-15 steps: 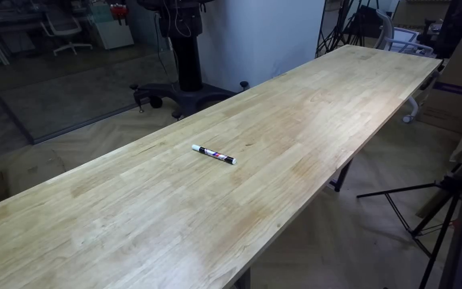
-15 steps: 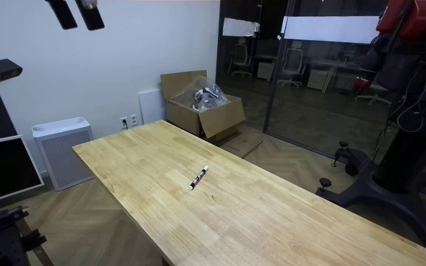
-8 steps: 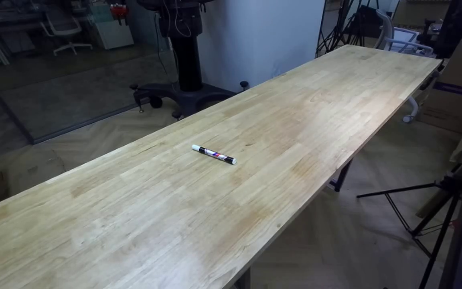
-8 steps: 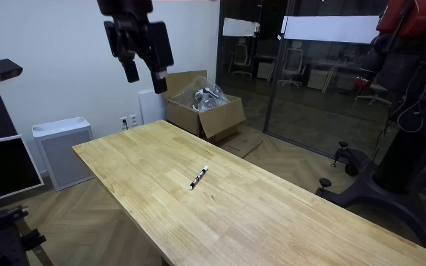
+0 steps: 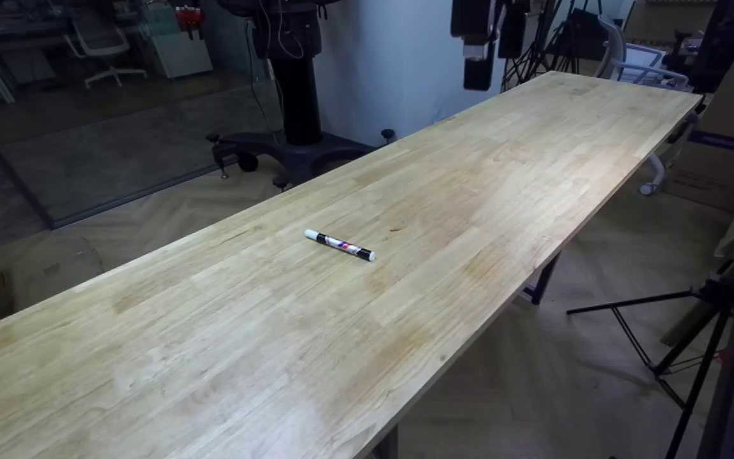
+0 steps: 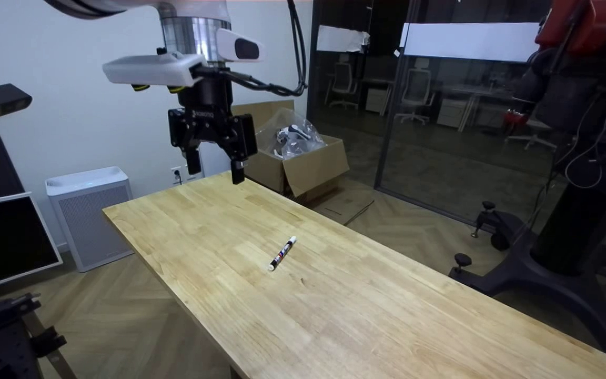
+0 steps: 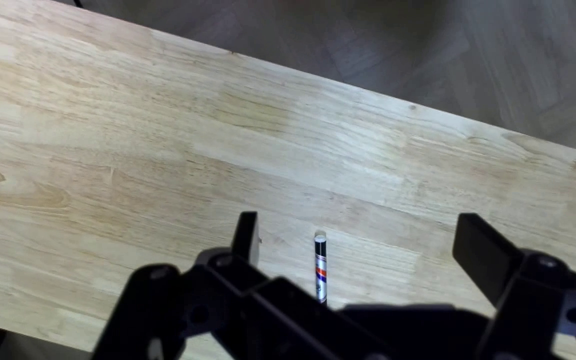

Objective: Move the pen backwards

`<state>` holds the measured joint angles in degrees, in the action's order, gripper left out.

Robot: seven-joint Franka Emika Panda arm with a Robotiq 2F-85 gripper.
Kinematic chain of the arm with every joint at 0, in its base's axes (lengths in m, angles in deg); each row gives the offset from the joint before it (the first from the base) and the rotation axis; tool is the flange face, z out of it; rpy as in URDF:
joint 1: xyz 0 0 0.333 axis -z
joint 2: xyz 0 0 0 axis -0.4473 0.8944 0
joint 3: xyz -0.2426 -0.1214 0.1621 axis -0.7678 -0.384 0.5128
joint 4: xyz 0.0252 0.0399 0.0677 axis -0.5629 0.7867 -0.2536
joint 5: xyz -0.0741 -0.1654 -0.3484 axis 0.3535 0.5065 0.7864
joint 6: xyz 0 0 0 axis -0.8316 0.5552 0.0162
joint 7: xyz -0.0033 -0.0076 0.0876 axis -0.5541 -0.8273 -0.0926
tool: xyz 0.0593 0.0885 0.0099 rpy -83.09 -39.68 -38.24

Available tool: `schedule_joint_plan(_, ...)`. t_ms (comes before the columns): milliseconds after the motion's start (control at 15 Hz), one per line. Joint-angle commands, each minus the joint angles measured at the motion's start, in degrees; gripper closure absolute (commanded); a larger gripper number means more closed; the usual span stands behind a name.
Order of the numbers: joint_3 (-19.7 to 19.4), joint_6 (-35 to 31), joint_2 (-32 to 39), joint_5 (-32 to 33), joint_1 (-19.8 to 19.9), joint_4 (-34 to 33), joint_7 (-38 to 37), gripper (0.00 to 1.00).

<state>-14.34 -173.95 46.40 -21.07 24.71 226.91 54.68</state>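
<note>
The pen, thin with black ends, a whitish printed middle and white tips, lies flat on the light-wood table in both exterior views (image 5: 340,245) (image 6: 282,253). In the wrist view the pen (image 7: 321,270) shows between the spread fingers, nearer the left finger; its lower end is hidden behind the gripper. My gripper (image 6: 215,171) is open and empty, high above the table and apart from the pen. The gripper also shows in the wrist view (image 7: 357,220) and partly at the top of an exterior view (image 5: 497,60).
The long wooden table (image 6: 345,316) has open drops along its edges. A cardboard box (image 6: 316,163) with plastic wrap stands beyond its end, near an air purifier (image 6: 90,216). A black wheeled stand (image 5: 300,102) is beside the table. A tripod (image 5: 717,293) stands on the opposite side.
My gripper has come down into view from above and moved over the table towards the pen, staying open. The pen has not moved.
</note>
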Motion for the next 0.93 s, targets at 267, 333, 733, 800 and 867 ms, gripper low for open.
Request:
schedule_joint_plan(267,0.19,-4.75,2.58,3.20,0.20,-0.61,-1.30,0.00)
schedule_joint_plan(333,-0.04,-8.05,3.53,3.90,0.49,-0.51,-1.23,0.00)
schedule_joint_plan(733,-1.60,-31.21,17.31,21.71,4.84,-4.35,-11.50,0.00)
schedule_joint_plan(800,-2.36,-32.58,20.18,22.12,4.51,-5.83,-12.24,0.00)
schedule_joint_plan(867,-2.95,-33.31,22.82,20.75,3.86,-7.36,-11.62,0.00)
